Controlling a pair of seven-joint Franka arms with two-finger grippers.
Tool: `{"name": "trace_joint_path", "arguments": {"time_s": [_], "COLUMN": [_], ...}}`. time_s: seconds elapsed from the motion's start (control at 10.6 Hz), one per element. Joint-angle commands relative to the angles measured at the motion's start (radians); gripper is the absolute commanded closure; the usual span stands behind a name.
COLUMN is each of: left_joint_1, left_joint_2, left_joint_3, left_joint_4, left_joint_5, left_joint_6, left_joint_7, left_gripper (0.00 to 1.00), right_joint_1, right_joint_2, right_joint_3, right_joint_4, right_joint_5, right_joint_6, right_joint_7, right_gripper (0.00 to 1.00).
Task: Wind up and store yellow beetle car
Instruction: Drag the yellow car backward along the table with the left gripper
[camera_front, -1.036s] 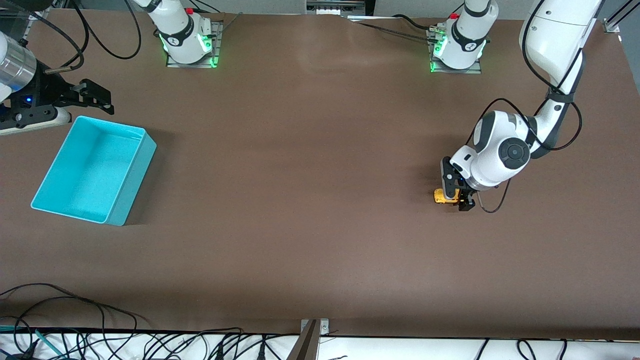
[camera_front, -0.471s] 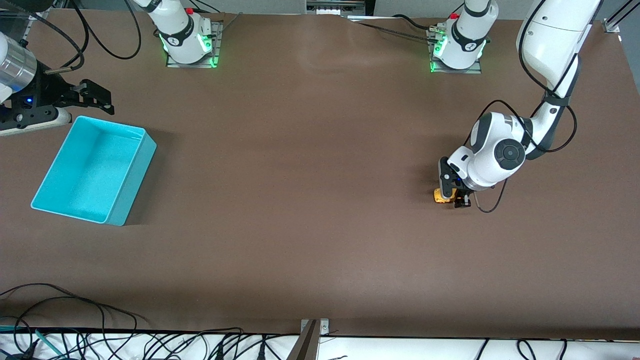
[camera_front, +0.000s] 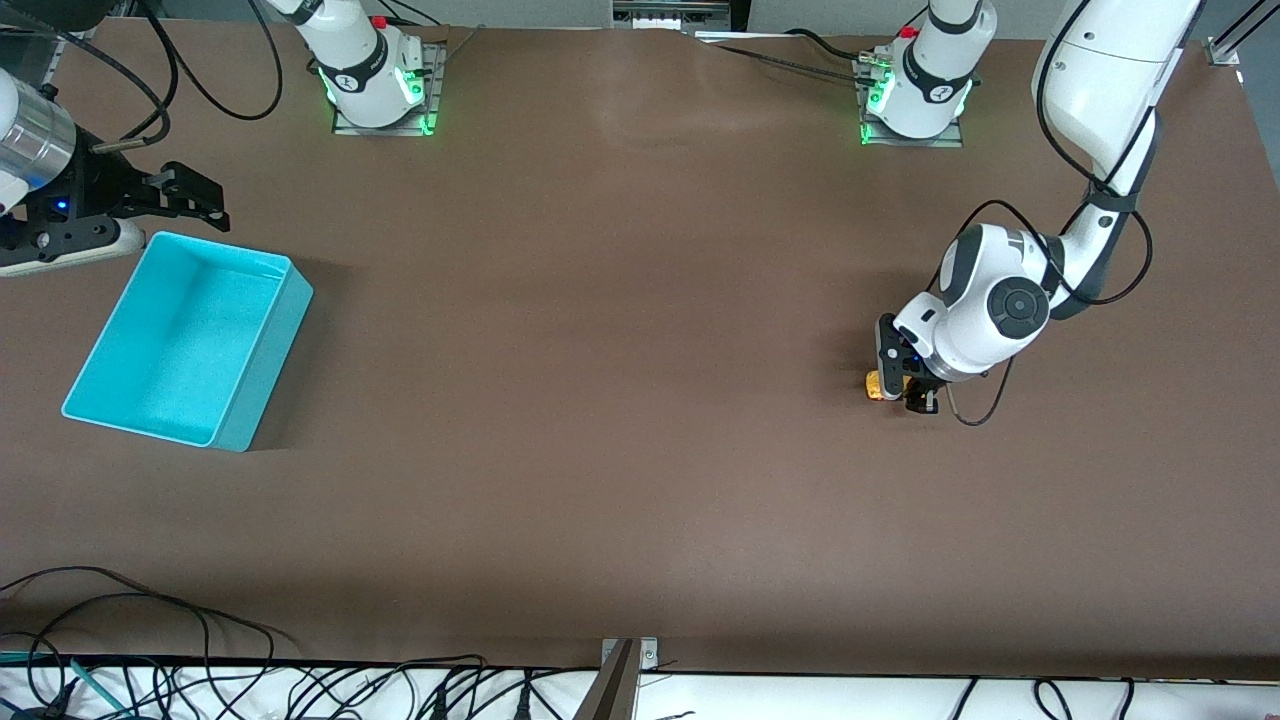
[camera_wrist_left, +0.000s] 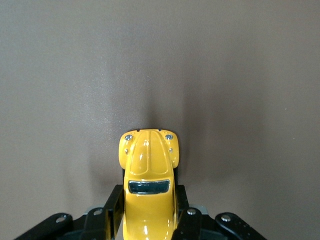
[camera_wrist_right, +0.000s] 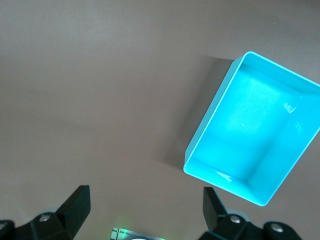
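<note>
The yellow beetle car (camera_wrist_left: 148, 187) is located on the counter (camera_front: 620, 420) toward the left arm's end, well apart from the turquoise bin (camera_front: 190, 340) at the right arm's end. The left hand (camera_front: 903, 385) is set down on the counter and is pinched on the car's rear flanks, as shown in the left wrist view; the nose and windscreen project clear of the fingers (camera_wrist_left: 114, 210). The right hand (camera_front: 190, 195) is held spread high above the counter beside the bin, and that arm is waiting.

The following faults are judged possible:

- Slip from the grip. The body is rounded and glossy, and only the rear part is clamped. The car can be squeezed forward out of the fingers if it is lifted abruptly.
- Failed winding. If the car is dragged backward with too little downward pressure, the wheels may be skidded over the counter instead of turned, and the spring is left slack.
- Runaway on release. Once wound, the car can be driven off the counter if it is released before it is over the bin.
- Long transfer. The full counter width must be crossed, so a handover is likely required, and a drop may be caused by misalignment.
</note>
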Motion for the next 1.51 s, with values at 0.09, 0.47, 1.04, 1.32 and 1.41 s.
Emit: {"name": "trace_joint_path", "arguments": {"time_s": [0.09,0.47,1.04,1.32,1.41], "left_joint_1": [0.013,0.051,0.139,0.145,0.145], "left_joint_2": [-0.002,0.000,0.024,0.034,0.034], "left_joint_3": [-0.002,0.025,0.077,0.111,0.125], "left_joint_4": [-0.002,-0.004,0.001,0.005,0.007], "left_joint_5": [0.020,0.018,0.018,0.018,0.018], "left_joint_6": [-0.001,-0.053,-0.053,-0.052,-0.052], "left_joint_7": [0.044,0.113,0.236,0.294,0.307], "left_gripper": [0.92,0.94,0.94,0.94,0.94], "right_joint_1": [-0.005,-0.005,-0.003,-0.006,-0.006], "right_joint_2": [0.003,-0.010,-0.003,-0.001,0.000], "right_joint_3": [-0.030,-0.032,-0.027,-0.030,-0.030], "right_joint_4": [0.024,0.030,0.032,0.033,0.044], "right_joint_5": [-0.001,0.013,0.020,0.023,0.023], "right_joint_6": [-0.017,-0.023,-0.061,-0.064,-0.064], "right_joint_7": [-0.026,-0.030,-0.030,-0.071,-0.082], "right_gripper": [0.00,0.00,0.00,0.00,0.00]}}
